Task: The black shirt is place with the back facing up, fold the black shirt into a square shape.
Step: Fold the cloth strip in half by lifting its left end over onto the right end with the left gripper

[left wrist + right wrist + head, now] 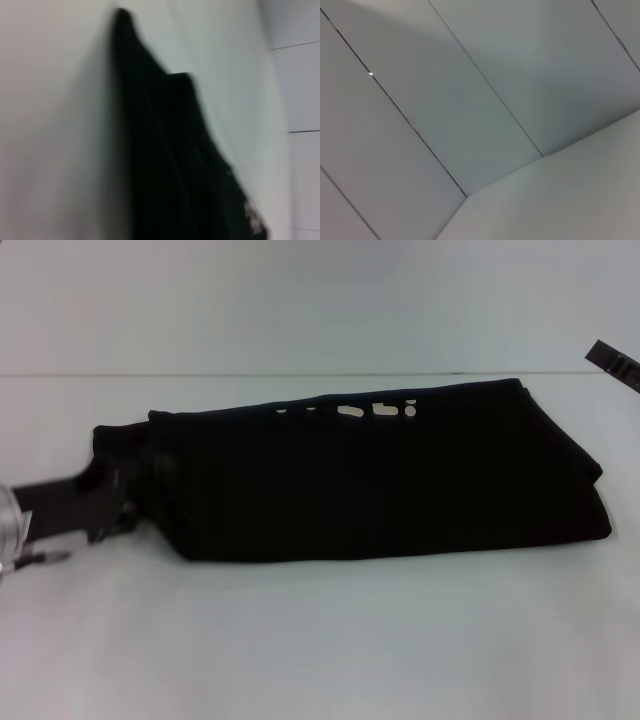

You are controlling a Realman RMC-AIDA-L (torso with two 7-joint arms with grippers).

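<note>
The black shirt [380,480] lies on the white table [320,640] folded into a long band running left to right. Pale lettering [350,408] peeks out along its far edge. My left gripper [112,502] reaches in low from the left and meets the shirt's left end, dark against the dark fabric. The left wrist view shows the black shirt [170,165] close up, with a bit of the pale lettering [252,220]. A small part of my right gripper [612,364] shows at the far right edge, away from the shirt.
White wall panels [470,100] stand behind the table, and a seam in its top runs just beyond the shirt. The right wrist view shows only these panels and a corner of the table [560,200].
</note>
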